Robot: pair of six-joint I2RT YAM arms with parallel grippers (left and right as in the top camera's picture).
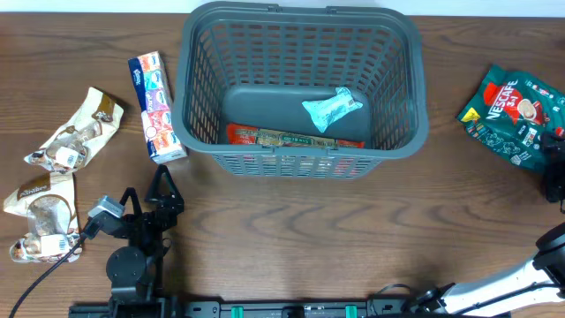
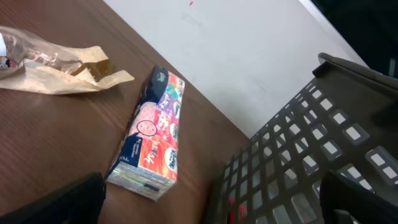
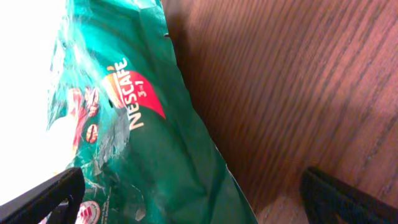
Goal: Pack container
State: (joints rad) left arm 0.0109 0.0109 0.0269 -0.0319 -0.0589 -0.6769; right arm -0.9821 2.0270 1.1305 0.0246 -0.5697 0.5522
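The basket [image 1: 199, 97] stands at the far middle of the desk [image 1: 291, 238]. It is the one fixed thing here, and everything loose has to end up inside it. Two items lie on its flat bottom: a teal packet [image 1: 332, 108] towards the middle and a flat red packet [image 1: 282, 138] against the near wall.

My left end effector [image 1: 164, 187] hovers near the basket's near left corner with its fingers spread wide and nothing between them. It points at the tissue pack [image 2: 152, 134], which lies flat just beside the basket's left wall. I take that pack to be my next pick on this side, because it is the closest and the firmest. The beige snack bags [image 1: 75, 131] lie well to the left of the basket. They are crumpled, so I judge they would take a more careful pinch.

My right end effector [image 1: 554, 168] is well to the right of the basket. It is also fully apart and empty, and it hangs over the near edge of the green coffee bag [image 3: 137, 124]. I keep the fingers wide here because the bag is broad and slack, so I expect to have to straddle a fold of it. A shallow grip on the glossy film could slip on the way to the basket.
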